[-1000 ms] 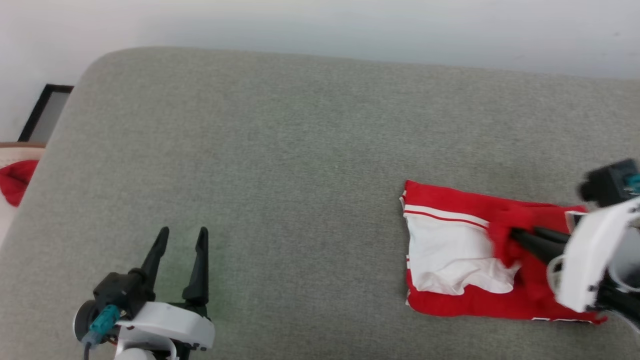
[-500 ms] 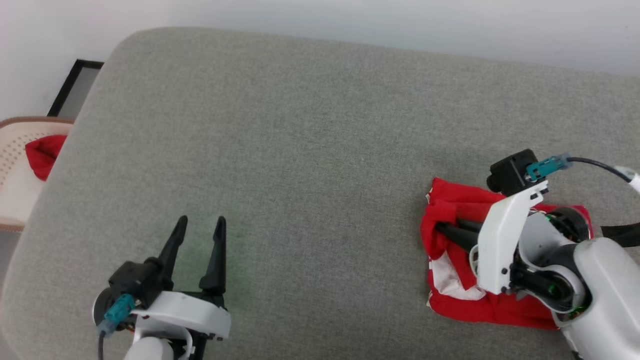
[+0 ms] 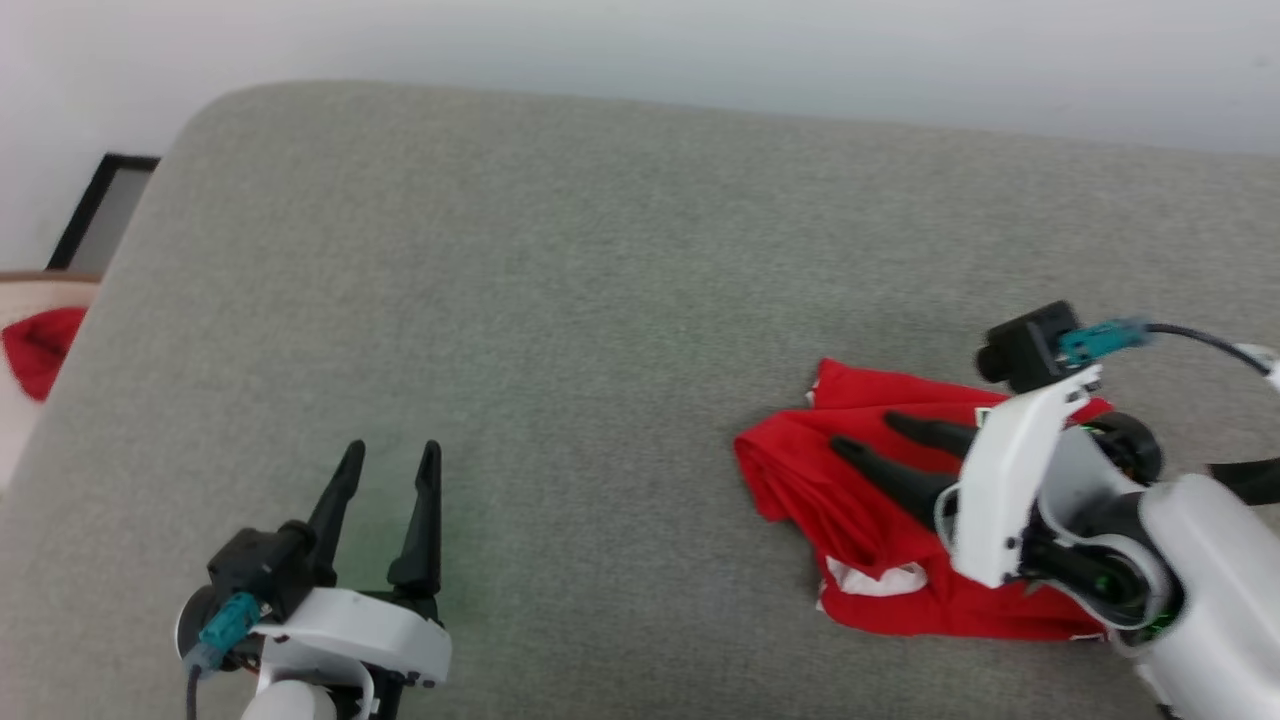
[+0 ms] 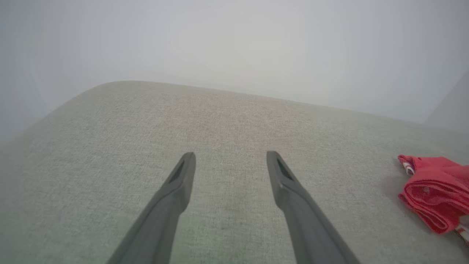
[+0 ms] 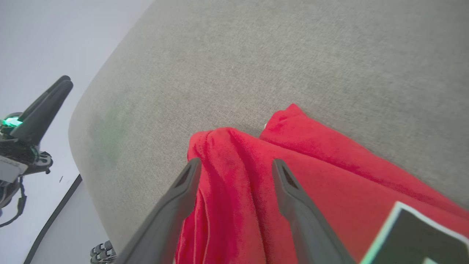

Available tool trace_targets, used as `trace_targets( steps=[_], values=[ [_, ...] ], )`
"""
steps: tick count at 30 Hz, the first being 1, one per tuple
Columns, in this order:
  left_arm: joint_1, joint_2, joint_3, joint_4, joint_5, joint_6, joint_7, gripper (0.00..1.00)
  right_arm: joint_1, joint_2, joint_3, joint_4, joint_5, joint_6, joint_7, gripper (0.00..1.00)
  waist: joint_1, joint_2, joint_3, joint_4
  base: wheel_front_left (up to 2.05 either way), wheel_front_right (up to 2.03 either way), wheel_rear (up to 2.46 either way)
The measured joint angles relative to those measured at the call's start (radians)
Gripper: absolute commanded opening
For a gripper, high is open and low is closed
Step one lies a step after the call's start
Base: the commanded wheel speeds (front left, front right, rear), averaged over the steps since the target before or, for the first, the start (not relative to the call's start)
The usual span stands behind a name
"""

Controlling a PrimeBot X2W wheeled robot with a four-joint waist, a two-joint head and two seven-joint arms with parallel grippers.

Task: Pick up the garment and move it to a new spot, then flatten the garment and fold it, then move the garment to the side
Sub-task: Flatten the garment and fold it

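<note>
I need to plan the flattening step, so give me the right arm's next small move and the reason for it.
Probably raise the right arm's jaws straight up, clear of the red jersey. They stand open over it with nothing pinched, and it lies bunched on the grey cushion. Pulling clear would expose its edges for a fresh grasp to spread it flat.

1. The garment (image 3: 850, 500) under the right hand (image 3: 865, 431) is bright red, with a sliver of white peeking out beside that hand's shell.
2. Close by that hand's fingers (image 5: 304, 220), a black patch (image 5: 414, 234) edged in white sits on the red cloth.
3. The right hand and the left hand (image 3: 391, 448) both have near-black fingers on white shells, each with a teal plug (image 3: 1100, 340).
4. The worktop (image 3: 600, 280) is a flecked grey weave, faintly green-tinged by the left hand.
5. Far out beyond the left hand lies a small red scrap (image 3: 35, 345).
</note>
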Motion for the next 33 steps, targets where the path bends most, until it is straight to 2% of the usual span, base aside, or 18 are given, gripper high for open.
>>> trace_targets(
  steps=[6,10,16,22,27,33],
  values=[
    [0.017,0.011,-0.009,0.012,-0.012,0.0,0.0,1.0,0.027,-0.113,-0.014,-0.008,0.03,0.0,-0.117,1.0,0.0,0.0,-0.03,-0.055,0.0,0.0,0.0],
    [0.019,0.016,-0.009,0.023,-0.026,0.0,0.0,1.0,0.061,-0.155,-0.034,0.04,0.041,0.0,-0.245,1.0,0.0,0.0,-0.048,-0.093,0.0,0.0,0.0],
    [0.038,0.016,0.002,0.056,-0.034,0.0,0.0,1.0,0.081,-0.169,-0.035,0.135,-0.007,0.0,-0.505,1.0,0.0,0.0,-0.08,-0.139,0.0,0.0,0.0],
    [0.082,0.013,0.02,0.055,-0.029,0.0,0.0,1.0,0.111,-0.138,-0.057,0.25,-0.044,0.0,-0.725,1.0,-0.0001,0.0,-0.127,-0.169,0.0,0.0,0.0],
    [0.119,0.015,0.018,0.029,-0.007,0.0,0.0,1.0,0.156,-0.136,-0.092,0.293,-0.068,0.0,-0.793,1.0,0.0,0.0,-0.169,-0.182,0.0,0.0,0.0],
    [0.18,0.024,0.018,-0.021,0.008,0.0,0.0,1.0,0.249,-0.153,-0.159,0.258,-0.111,0.0,-0.816,1.0,0.0,0.0,-0.217,-0.183,0.0,0.0,0.0]
  ],
)
